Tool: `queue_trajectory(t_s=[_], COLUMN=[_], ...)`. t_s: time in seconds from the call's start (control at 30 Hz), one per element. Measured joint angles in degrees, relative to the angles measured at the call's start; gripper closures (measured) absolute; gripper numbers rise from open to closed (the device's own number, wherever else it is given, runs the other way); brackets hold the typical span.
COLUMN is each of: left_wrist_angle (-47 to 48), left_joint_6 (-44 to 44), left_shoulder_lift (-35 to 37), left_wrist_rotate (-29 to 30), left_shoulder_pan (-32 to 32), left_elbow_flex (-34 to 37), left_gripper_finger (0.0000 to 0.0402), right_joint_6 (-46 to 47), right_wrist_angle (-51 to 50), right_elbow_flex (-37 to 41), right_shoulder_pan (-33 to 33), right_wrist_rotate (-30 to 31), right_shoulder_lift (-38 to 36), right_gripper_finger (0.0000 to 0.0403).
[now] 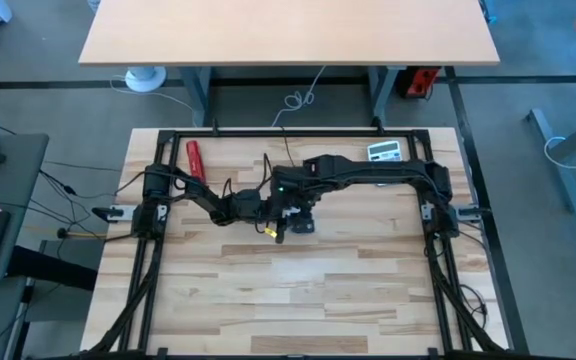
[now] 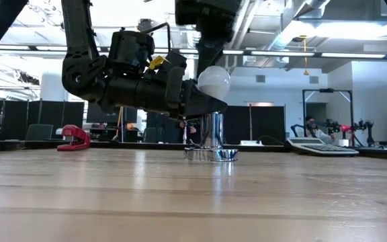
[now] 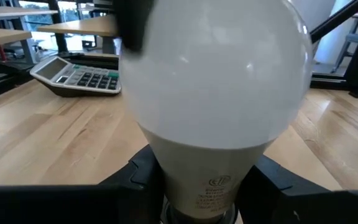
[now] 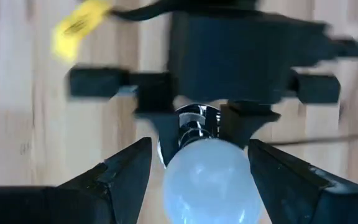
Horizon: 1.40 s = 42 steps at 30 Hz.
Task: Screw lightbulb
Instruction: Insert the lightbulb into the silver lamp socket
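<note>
The left gripper (image 2: 203, 101) is reaching in level from the side and clamping its dark fingers (image 3: 138, 171) on the socket just below the small white pear-shaped lightbulb (image 2: 213, 81), which is sitting upright with its dome up and its long axis vertical, directly above the round shiny metal socket (image 2: 212, 138) standing on the pale wooden table (image 2: 193, 195); the right gripper (image 4: 197, 168) is hanging straight above the same lightbulb, its fingers (image 4: 126, 168) spread apart on either side of the dome and touching nothing. From here the bulb lies straight below the right fingers and in line with the socket, so the coming turn looks to depend on keeping that vertical axis true; the left arm, already holding, is the nearer of the two. Small grey print is showing on the bulb's neck in the left wrist view but is too fine to read. A grey desk calculator (image 3: 76, 74) and a red stapler-like tool (image 2: 73, 138) are lying well apart from the work
</note>
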<state>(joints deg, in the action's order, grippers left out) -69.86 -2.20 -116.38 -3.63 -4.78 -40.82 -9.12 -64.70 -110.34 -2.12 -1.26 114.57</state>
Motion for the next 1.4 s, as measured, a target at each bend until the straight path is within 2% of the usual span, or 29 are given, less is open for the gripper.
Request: queue_trajectory(t_s=[0.13,0.3,0.4,0.5,0.9,1.1,1.4], left_wrist_angle=[0.0,0.1,0.2,0.6,0.9,1.0,1.5], left_joint_6=[0.0,0.8,0.8,0.6,0.7,1.0,1.0], left_shoulder_lift=[0.0,0.0,0.0,0.0,0.0,0.0,0.0], left_wrist_rotate=[0.0,0.0,0.0,0.0,0.0,-0.1,-0.1], left_shoulder_pan=[0.0,0.0,0.0,0.0,-0.1,-0.1,-0.1], left_elbow_flex=[0.0,0.0,0.0,0.0,0.0,0.0,0.0], left_gripper_finger=[0.0266,0.0266,0.0266,0.0266,0.0266,0.0266,0.0266], right_joint_6=[-13.9,-40.7,-47.5,-47.9,-55.5,-49.3,-36.6], right_wrist_angle=[-2.3,-5.6,-5.1,-2.3,-1.3,-0.7,-7.8], right_elbow_flex=[-0.1,0.0,0.0,0.0,0.0,0.0,-0.1], right_shoulder_pan=[0.8,1.4,1.5,1.7,1.1,1.8,-1.0], right_wrist_rotate=[1.4,2.6,3.6,6.1,6.3,6.3,-0.1], right_shoulder_lift=[-1.6,-1.1,-0.8,-0.8,-0.9,-0.9,-1.1], right_gripper_finger=[0.0127,0.0127,0.0127,0.0127,0.0127,0.0126,0.0126])
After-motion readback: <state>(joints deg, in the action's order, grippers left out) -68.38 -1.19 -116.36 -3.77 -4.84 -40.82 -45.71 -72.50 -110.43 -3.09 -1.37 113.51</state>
